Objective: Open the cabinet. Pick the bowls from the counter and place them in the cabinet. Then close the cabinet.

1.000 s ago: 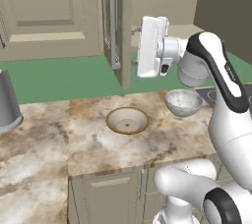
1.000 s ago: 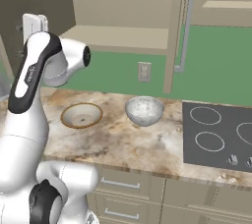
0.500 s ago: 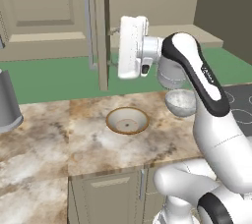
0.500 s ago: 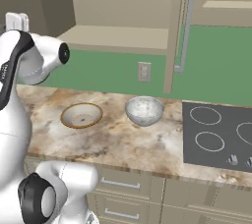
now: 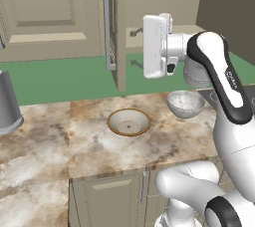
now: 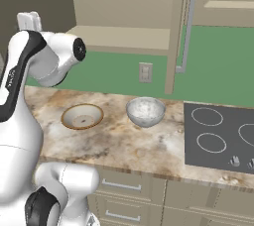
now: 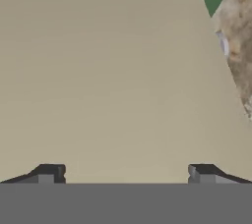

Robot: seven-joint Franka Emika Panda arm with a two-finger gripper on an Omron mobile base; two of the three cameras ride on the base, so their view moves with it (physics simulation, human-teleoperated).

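gripper point(image 7: 125, 171): jaws spread wide, holding nothing, up beside the swung-out door | cabinet point(image 5: 117, 27): that door edge-on to the hand, shelf bare | bowls: cream bowl point(image 5: 129, 122) and grey bowl point(image 5: 185, 103) apart on counter point(image 5: 89, 144) | stovetop point(image 6: 221, 136) to right | grey cylinder point(image 5: 7, 104) far left

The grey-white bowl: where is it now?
The mottled grey-white bowl sits on the counter, between the cream bowl and the stovetop.
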